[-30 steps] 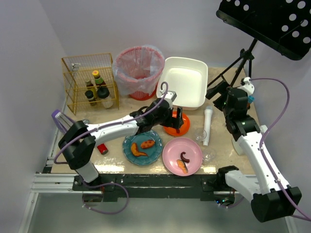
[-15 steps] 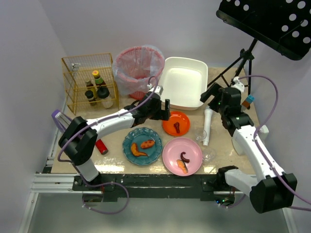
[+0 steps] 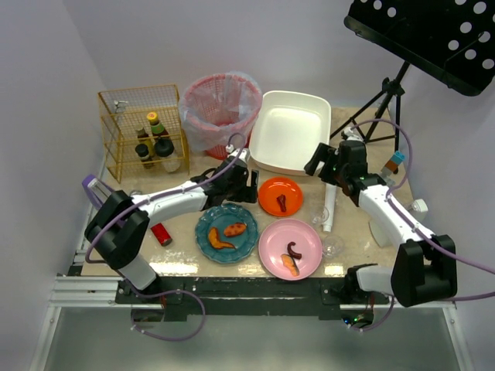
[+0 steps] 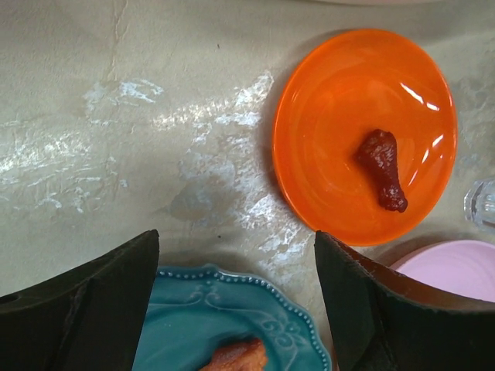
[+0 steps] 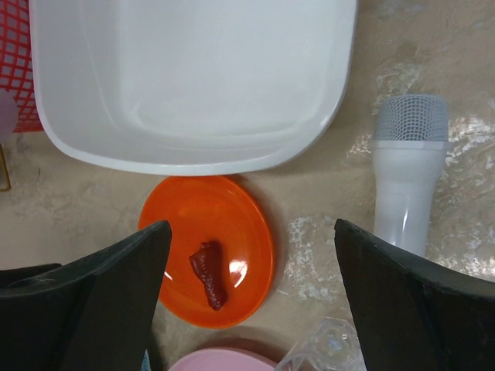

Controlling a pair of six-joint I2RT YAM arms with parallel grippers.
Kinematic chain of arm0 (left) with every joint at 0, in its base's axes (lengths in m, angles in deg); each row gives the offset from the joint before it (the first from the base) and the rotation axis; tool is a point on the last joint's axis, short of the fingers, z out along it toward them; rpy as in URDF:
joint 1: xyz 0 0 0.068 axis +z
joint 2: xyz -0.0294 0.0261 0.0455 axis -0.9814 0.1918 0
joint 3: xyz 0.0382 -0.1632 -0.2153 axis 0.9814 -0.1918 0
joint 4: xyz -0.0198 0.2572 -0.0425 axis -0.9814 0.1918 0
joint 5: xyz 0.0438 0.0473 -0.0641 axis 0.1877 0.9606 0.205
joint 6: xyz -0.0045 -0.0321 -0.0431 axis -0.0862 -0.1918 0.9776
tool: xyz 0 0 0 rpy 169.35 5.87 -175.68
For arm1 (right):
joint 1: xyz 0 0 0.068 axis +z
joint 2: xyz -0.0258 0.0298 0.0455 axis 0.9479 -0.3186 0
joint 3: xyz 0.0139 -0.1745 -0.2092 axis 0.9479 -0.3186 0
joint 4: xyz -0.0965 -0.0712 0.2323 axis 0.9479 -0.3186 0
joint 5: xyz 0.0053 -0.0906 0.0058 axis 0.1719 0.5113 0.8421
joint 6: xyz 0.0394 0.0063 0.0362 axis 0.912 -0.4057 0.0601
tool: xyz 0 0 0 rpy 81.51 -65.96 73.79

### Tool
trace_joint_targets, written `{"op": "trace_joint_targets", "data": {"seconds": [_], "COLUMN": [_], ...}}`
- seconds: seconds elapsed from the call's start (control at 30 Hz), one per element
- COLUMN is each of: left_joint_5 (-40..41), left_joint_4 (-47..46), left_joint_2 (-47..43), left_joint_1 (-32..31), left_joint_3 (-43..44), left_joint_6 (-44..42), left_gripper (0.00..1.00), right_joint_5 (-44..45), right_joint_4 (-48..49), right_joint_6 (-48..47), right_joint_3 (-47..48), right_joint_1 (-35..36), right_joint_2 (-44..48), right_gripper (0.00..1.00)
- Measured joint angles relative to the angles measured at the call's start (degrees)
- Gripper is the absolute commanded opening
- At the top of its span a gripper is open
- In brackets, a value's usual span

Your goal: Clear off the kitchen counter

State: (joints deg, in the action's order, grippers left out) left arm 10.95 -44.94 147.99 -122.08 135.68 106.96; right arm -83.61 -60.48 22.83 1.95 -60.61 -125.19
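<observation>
Near the desk's [image 3: 179, 224] middle, left claw [image 4: 236, 236] hangs wide open over the gap between teal plate [image 4: 216, 309] and orange plate [image 4: 332, 116]. Right claw [image 5: 251, 226], also wide and empty, hovers at the tub's [image 5: 193, 162] near rim. Desk is far from cleared. Guessing orange plate goes next: drop down, pinch its rim.

Tub [image 3: 292, 131] behind drumstick plate [image 3: 269, 191]; microphone [image 3: 331, 199] right of it; bin [image 3: 210, 135] left of tub; all on kitchen counter [image 3: 350, 222]
</observation>
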Motion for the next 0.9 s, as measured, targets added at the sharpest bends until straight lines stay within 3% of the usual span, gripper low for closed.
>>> {"op": "trace_joint_targets", "data": {"seconds": [0.17, 0.37, 0.6, 0.9], "left_joint_5": [0.4, 1.2, 1.2, 3.9], "left_joint_4": [1.7, 2.4, 2.4, 10.6], "left_joint_2": [-2.1, -9.0, -10.6, -20.8], "left_joint_1": [0.3, 2.7, 4.3, 5.5], "left_joint_3": [-0.7, -4.0, -6.3, -11.5], "left_joint_6": [0.0, 0.1, 0.3, 4.2], "left_gripper": [0.86, 0.86, 0.85, 0.89], "right_joint_5": [-5.0, -5.7, -8.2, -18.0], "right_joint_4": [1.6, 3.8, 4.7, 9.4], "right_joint_6": [-3.2, -4.5, -4.6, -6.7], "right_joint_3": [-0.4, -0.4, -0.3, 0.0], "right_joint_1": [0.8, 6.7, 10.5, 15.2], "right_joint_2": [-1.5, -4.0, -9.4, -11.9], "right_gripper": [0.87, 0.86, 0.81, 0.76]}}
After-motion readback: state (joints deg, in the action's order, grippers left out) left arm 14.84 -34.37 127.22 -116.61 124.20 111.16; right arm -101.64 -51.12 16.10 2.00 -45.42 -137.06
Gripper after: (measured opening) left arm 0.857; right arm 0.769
